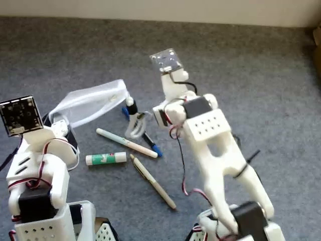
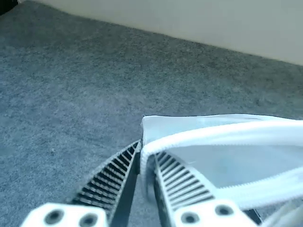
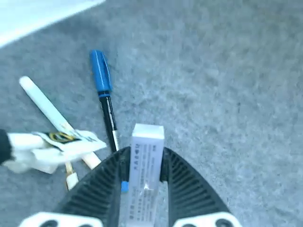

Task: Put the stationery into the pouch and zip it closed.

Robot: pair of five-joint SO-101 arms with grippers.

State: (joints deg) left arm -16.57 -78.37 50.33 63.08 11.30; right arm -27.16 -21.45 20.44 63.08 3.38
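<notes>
The left gripper [image 2: 142,149] is clamped on one end of the pouch [image 2: 222,161]. Its two ribbed jaws pinch the fabric just below the zipper rim [image 2: 227,135], which runs away from the fingertips to one side. Ahead of this gripper the grey carpet [image 2: 71,80] lies bare up to the foot of the wall [image 2: 213,23].

The right gripper [image 3: 143,158] is closed on a white eraser [image 3: 146,142] in a paper sleeve, whose end sticks out past the fingertips. A blue pen [image 3: 102,78] lies just beyond and to one side of those tips, its cap pointing away from them. A white pen [image 3: 42,104] lies a little farther out on the same side. On the other side there is open carpet. Back toward the arm bases, a glue stick [image 1: 105,158] and a beige pen [image 1: 153,182] lie apart.
</notes>
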